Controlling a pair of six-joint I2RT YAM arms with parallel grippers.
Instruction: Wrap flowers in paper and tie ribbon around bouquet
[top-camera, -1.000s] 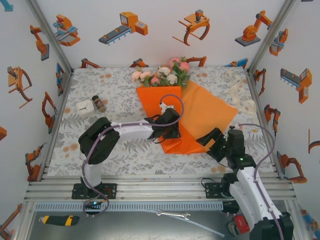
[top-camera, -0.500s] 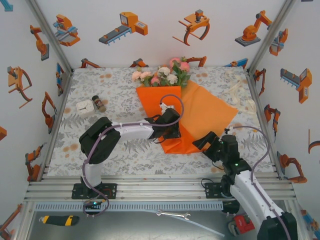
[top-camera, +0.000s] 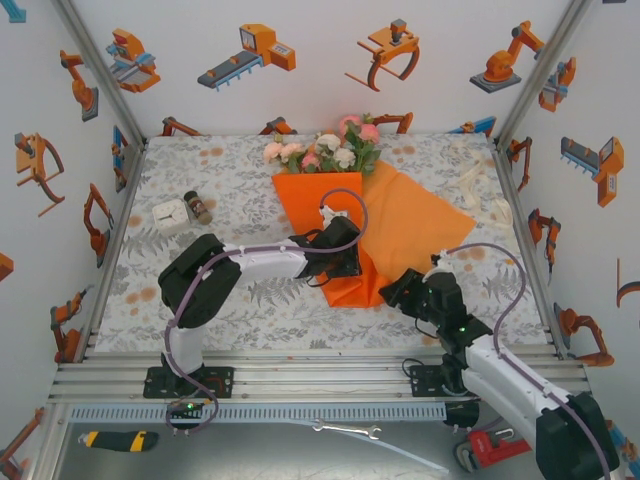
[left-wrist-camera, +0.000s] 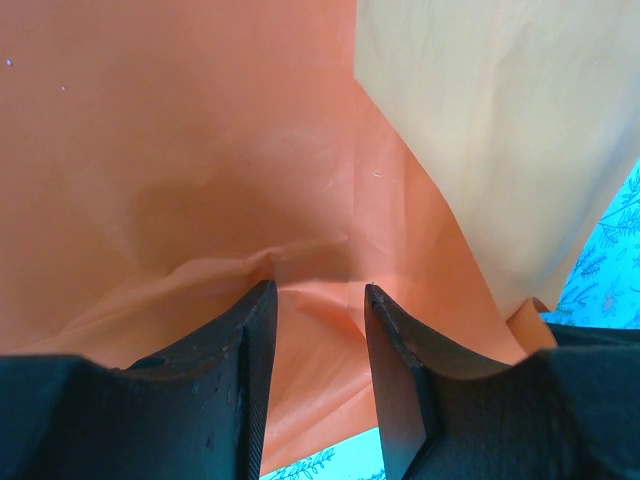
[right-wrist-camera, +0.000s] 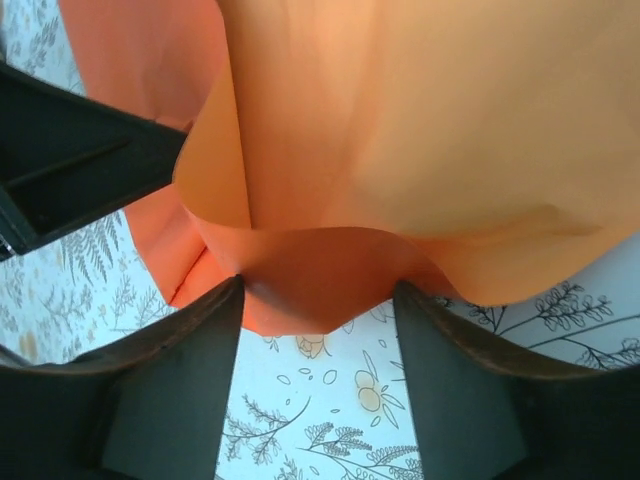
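Left wrist | left gripper (left-wrist-camera: 318, 288) on paper (left-wrist-camera: 200, 150) (maybe pinching) | right gripper (right-wrist-camera: 318, 283) closing on paper

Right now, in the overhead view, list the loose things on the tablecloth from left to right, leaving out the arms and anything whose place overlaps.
white box → small brown bottle → flowers → ribbon. The orange paper spans under the flowers, so it is left out.

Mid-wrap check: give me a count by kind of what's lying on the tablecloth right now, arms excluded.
flowers: 1 bunch
paper: 1 orange sheet, partly folded
ribbon: 1 cream strip, near the right edge
small white block: 1
small brown bottle: 1
Total: 5
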